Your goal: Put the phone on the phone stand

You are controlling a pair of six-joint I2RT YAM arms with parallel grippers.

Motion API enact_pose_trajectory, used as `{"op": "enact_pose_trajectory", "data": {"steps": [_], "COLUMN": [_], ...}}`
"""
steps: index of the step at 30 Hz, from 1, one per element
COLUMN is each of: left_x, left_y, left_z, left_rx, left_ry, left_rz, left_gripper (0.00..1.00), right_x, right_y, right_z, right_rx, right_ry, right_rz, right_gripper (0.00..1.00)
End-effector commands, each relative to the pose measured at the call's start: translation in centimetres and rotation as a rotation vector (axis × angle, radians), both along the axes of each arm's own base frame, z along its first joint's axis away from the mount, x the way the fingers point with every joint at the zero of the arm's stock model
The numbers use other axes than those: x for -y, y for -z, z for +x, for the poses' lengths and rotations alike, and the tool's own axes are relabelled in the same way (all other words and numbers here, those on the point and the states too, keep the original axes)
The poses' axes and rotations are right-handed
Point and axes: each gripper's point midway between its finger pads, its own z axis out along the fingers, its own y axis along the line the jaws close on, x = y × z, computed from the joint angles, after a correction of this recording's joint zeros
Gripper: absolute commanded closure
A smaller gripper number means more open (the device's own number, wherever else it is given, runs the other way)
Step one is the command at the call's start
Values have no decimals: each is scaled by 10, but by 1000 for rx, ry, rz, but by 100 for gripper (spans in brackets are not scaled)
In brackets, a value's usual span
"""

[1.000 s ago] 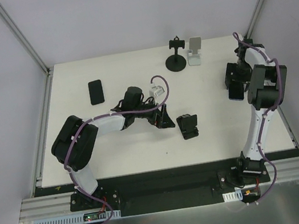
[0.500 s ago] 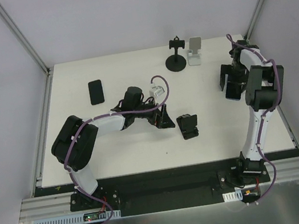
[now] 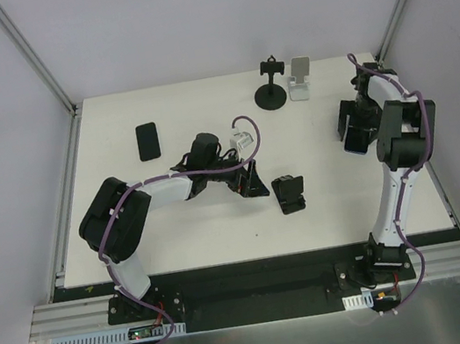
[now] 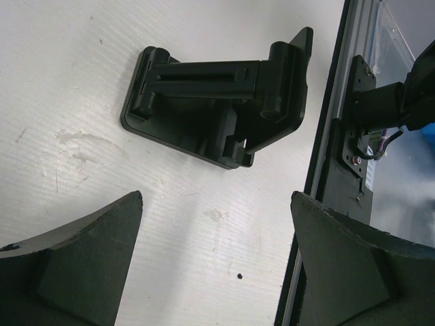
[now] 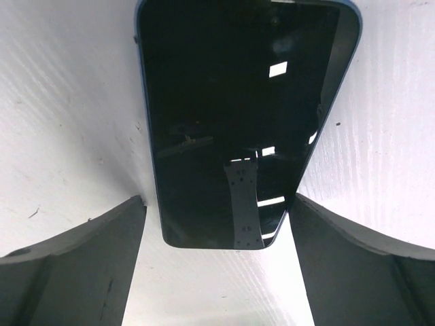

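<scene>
A dark-screened phone with blue edges (image 5: pixel 238 115) lies flat on the white table (image 3: pixel 205 230) at the right. My right gripper (image 5: pixel 216 198) stands open over it, a finger on each side of its near end; the right finger is at the phone's edge and the left stands a little off it. From above, the right gripper (image 3: pixel 354 125) covers most of this phone (image 3: pixel 355 148). A folded black phone stand (image 4: pixel 217 102) lies just ahead of my open, empty left gripper (image 4: pixel 216 197). From above, that stand (image 3: pixel 289 194) sits right of the left gripper (image 3: pixel 252 181).
A second black phone (image 3: pixel 147 140) lies at the back left. A black stand on a round base (image 3: pixel 271 86) and a white stand (image 3: pixel 299 78) are at the back centre. The table's near edge and metal rail (image 4: pixel 340 156) run close beside the left gripper.
My right gripper has shifted a little left, and the blue-edged phone has shifted left with it. The left arm and the black stand have not moved.
</scene>
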Motion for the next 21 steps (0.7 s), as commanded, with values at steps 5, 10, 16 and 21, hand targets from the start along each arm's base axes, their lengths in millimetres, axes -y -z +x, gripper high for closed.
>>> {"op": "enact_pose_trajectory", "data": {"steps": [5, 10, 16, 21], "left_x": [5, 5, 4, 3], "left_y": [-20, -20, -21, -22], "left_z": [4, 4, 5, 6], "left_rx": [49, 51, 60, 70], "left_ry": [20, 17, 6, -2], "left_rz": [-53, -50, -46, -45], "left_gripper": [12, 12, 13, 13], "right_x": [-4, -11, -36, -56], "right_y": [-2, -8, -17, -22], "right_z": [-1, 0, -21, -52], "right_rx": [-58, -25, 66, 166], "right_ry": [31, 24, 35, 41], "right_rz": [6, 26, 66, 79], "right_gripper": [38, 72, 99, 99]}}
